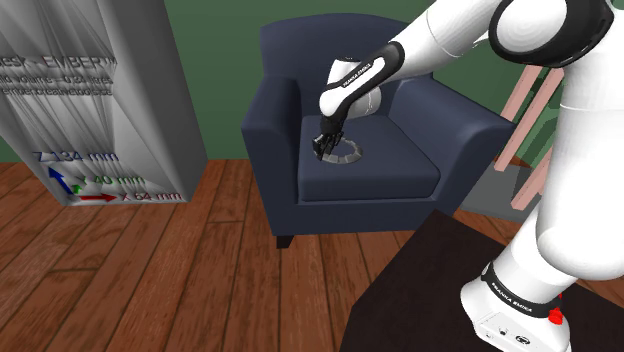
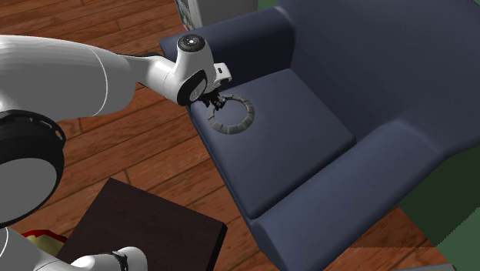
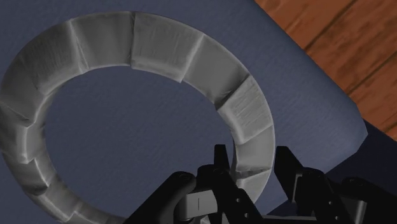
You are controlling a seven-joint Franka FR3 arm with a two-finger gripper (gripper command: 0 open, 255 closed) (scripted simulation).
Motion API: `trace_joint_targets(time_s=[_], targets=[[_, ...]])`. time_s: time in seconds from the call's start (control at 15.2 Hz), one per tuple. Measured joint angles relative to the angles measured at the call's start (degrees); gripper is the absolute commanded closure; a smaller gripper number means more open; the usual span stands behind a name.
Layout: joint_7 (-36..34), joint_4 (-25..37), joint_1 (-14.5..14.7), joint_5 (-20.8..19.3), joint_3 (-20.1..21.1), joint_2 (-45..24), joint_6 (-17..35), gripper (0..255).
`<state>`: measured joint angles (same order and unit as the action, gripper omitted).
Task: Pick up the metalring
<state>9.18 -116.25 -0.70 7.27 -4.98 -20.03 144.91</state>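
Observation:
A grey ring [image 1: 350, 153] of blocky segments lies flat on the seat of a dark blue armchair [image 1: 400, 175], near the seat's front edge. My black gripper [image 1: 326, 148] reaches down onto the ring's rim [image 2: 232, 129] on the side nearest the seat's edge. In the wrist view the ring [image 3: 159, 44] looms large, and my gripper [image 3: 251, 162] straddles its band, one finger [image 3: 221, 162] inside the hole and the other outside. Both fingers are still open around the band. The ring still rests on the cushion [image 2: 292, 146].
Wooden floor [image 1: 180, 270] surrounds the armchair. A tall grey box [image 1: 90, 100] with printed lettering stands at the shoulder view's left. A dark stand top [image 1: 430, 290] lies under my base. A pink chair frame [image 1: 525, 110] sits behind the arm.

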Motion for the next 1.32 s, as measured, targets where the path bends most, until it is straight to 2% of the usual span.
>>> trace_joint_targets(time_s=[0.33, 1.32], targets=[[-0.16, 0.1, 0.08, -0.1, -0.03, 0.19, -0.35, 255], [-1.62, 2.87, 0.51, -1.8, -0.74, 6.66, -9.56, 255]])
